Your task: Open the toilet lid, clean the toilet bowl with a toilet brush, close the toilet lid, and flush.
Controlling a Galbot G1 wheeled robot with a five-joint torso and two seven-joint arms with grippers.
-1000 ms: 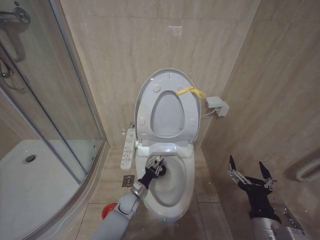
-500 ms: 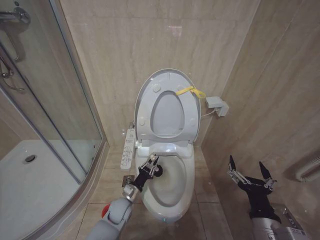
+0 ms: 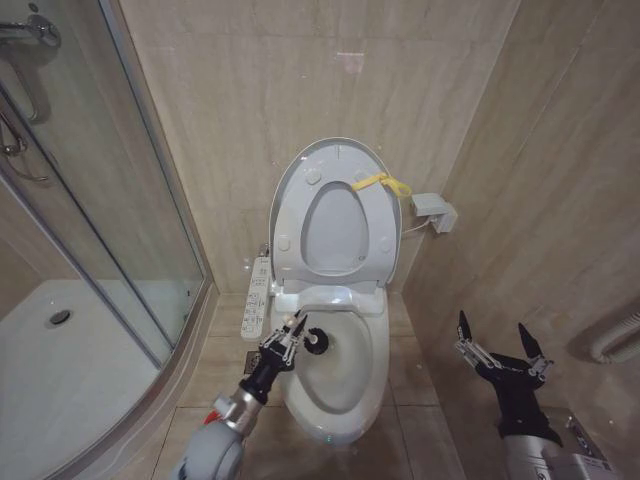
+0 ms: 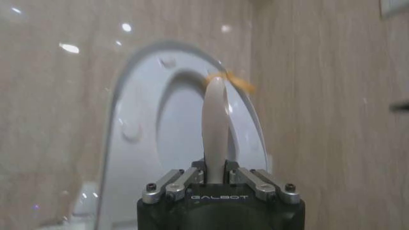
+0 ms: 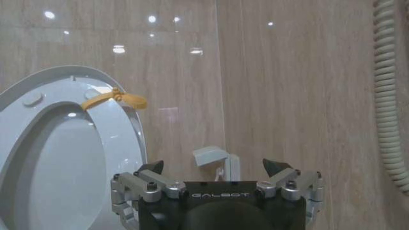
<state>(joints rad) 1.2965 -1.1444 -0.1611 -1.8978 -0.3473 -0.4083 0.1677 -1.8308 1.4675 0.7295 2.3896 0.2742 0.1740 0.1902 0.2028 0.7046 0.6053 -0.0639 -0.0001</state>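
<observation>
The toilet lid point(image 3: 335, 165) stands raised against the back wall, its yellow strap point(image 3: 382, 182) at the top and the ring seat up against it. Below it the white toilet bowl point(image 3: 345, 385) is uncovered. My left gripper point(image 3: 288, 347) reaches over the bowl's left rim, shut on the toilet brush, whose dark head point(image 3: 317, 343) hangs over the bowl's rear left part. In the left wrist view the white brush handle point(image 4: 215, 120) sticks up from between the fingers of the left gripper point(image 4: 216, 175), in front of the lid point(image 4: 137, 124). My right gripper point(image 3: 497, 350) waits open at the right wall.
A button panel point(image 3: 258, 298) sits on the bowl's left side. The glass shower enclosure point(image 3: 120, 220) closes off the left. A small white box point(image 3: 435, 210) hangs on the right wall and a ribbed hose point(image 3: 615, 340) runs farther right. Tiled floor lies beside the bowl.
My left gripper has risen, still holding the brush over the bowl. The right arm has not moved.
</observation>
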